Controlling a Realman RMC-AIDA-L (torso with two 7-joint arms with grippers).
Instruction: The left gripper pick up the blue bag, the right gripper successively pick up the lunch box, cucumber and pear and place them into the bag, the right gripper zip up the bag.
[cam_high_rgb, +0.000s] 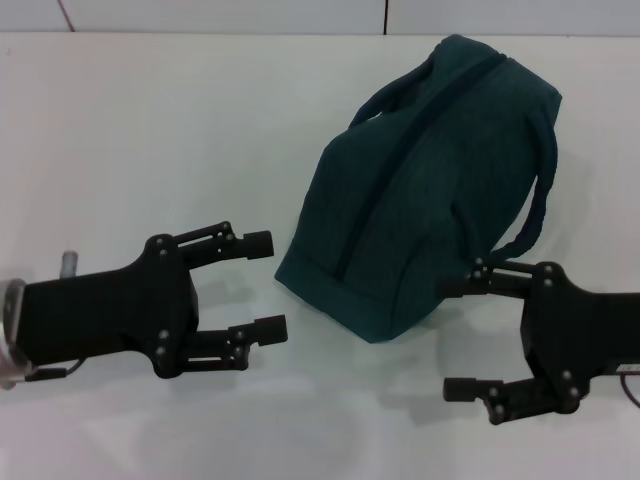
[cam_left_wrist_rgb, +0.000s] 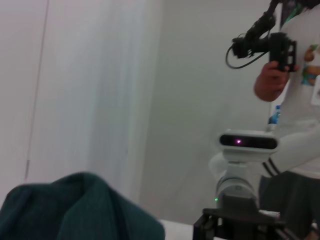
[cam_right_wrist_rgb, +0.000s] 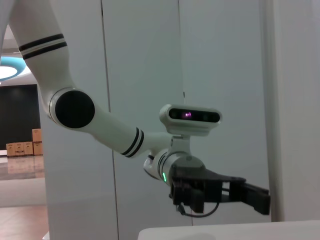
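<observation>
A: Where were we in the task?

B: The blue bag (cam_high_rgb: 425, 190) lay on its side toward the far right of the desk (cam_high_rgb: 140, 130), looking zipped; lunch box, cucumber and pear weren't visible, so we judged them packed. Left gripper (cam_high_rgb: 262, 285) and right gripper (cam_high_rgb: 462, 338) flanked the bag's near end, both spread wide, holding nothing.

A: Next move?

B: Probably just retract both.

A: Labels?

B: We couldn't read any.

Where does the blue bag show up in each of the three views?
Head view: the blue bag lies on the white table, between the open left gripper and open right gripper.
Left wrist view: bag in the lower corner.
Right wrist view: not in it.
Shared landmark: the right gripper.
</observation>
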